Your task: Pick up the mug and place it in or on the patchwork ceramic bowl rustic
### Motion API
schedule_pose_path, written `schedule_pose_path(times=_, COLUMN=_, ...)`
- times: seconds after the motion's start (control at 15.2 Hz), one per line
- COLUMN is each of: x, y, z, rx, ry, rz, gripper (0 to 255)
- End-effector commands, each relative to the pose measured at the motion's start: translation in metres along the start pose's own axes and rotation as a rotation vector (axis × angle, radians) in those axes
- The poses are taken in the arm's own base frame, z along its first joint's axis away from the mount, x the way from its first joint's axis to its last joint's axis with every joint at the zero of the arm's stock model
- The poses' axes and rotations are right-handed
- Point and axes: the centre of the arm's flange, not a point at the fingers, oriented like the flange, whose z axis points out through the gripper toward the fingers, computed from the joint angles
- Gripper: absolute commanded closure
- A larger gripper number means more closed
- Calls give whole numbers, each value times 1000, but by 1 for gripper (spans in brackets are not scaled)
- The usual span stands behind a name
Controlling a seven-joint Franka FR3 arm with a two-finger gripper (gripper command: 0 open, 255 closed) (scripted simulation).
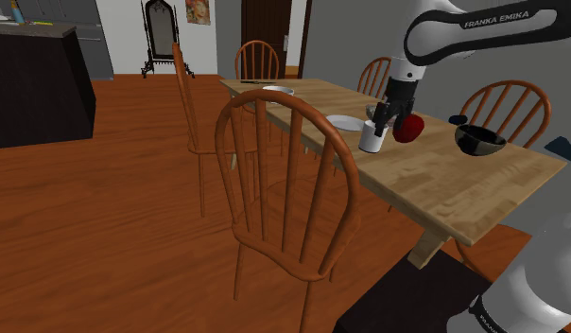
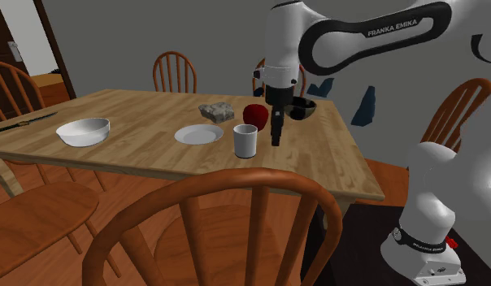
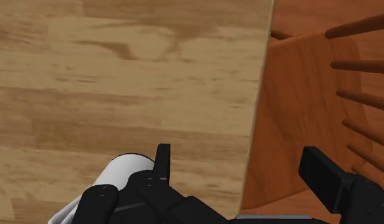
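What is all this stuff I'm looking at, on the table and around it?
table: one, light wood, carrying the tableware
chairs: five in the shoulder view, reddish-brown wood, around the table
mug: one, white, upright on the table beside the claw, not held
round thing: one, red, just behind the mug
dark bowl: one, black, behind the red thing
white bowl: one, white, towards the table's other end
plate: one, white, next to the mug
lump: one, grey, behind the plate
mirror: one, dark frame, by the far wall
arm: one, white, over the table
claw: one, black, open, pointing down
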Motion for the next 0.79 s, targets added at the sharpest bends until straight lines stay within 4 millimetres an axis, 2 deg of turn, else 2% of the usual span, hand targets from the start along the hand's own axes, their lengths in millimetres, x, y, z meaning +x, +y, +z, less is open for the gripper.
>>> schedule_pose_path(times=0.0, x=23, y=12, z=3, rx=2, ry=2, rz=0, gripper=0)
schedule_pose_path(times=0.53, x=109, y=66, z=25, rx=13, ry=10, rz=4, gripper=0)
schedule_pose_path(times=0.73, x=110, y=66, z=41, rx=13, ry=10, rz=4, gripper=0)
